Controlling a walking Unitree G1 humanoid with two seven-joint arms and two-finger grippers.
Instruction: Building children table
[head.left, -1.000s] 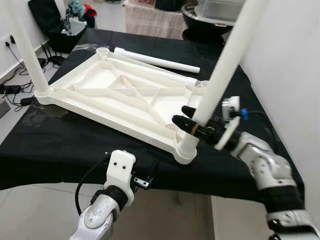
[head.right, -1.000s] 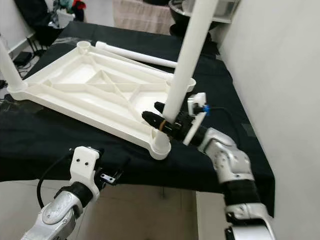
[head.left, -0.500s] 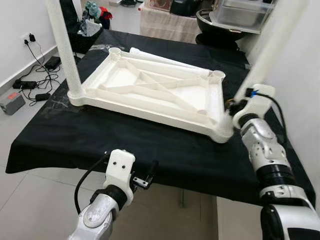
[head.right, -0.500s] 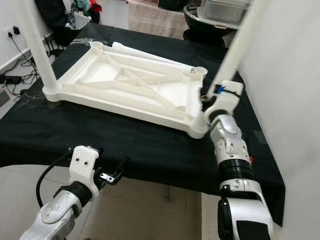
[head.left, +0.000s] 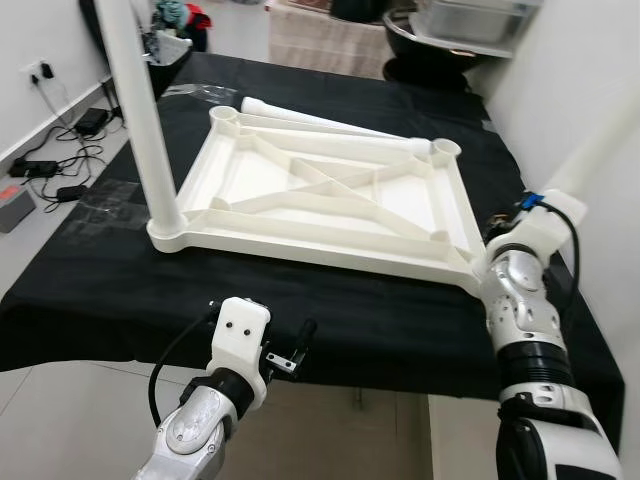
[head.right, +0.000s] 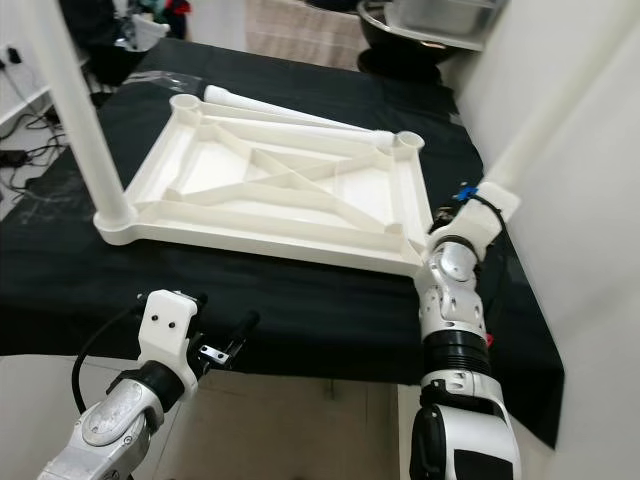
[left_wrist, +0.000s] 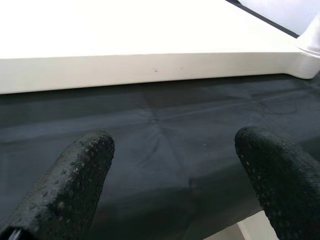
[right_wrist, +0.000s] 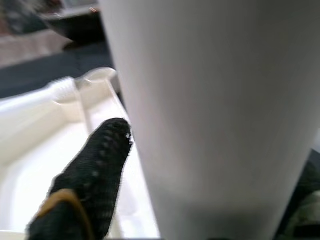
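Observation:
The white tabletop lies upside down on a table draped in black cloth. One white leg stands upright in its near left corner. A second white leg rises at a slant from the near right corner. My right gripper is at that leg's base, shut on the leg, with one black finger lying alongside it. A loose leg lies behind the tabletop. My left gripper hangs open above the table's front edge with nothing between its fingers.
The two far corner sockets hold no legs. A white wall runs close along the right. A black basin sits behind the table. Cables and a bag lie on the floor to the left.
The whole picture has shifted, so the camera moved. My right forearm has swung from reaching sideways to pointing up and away, still on the near right leg. The left arm holds its place.

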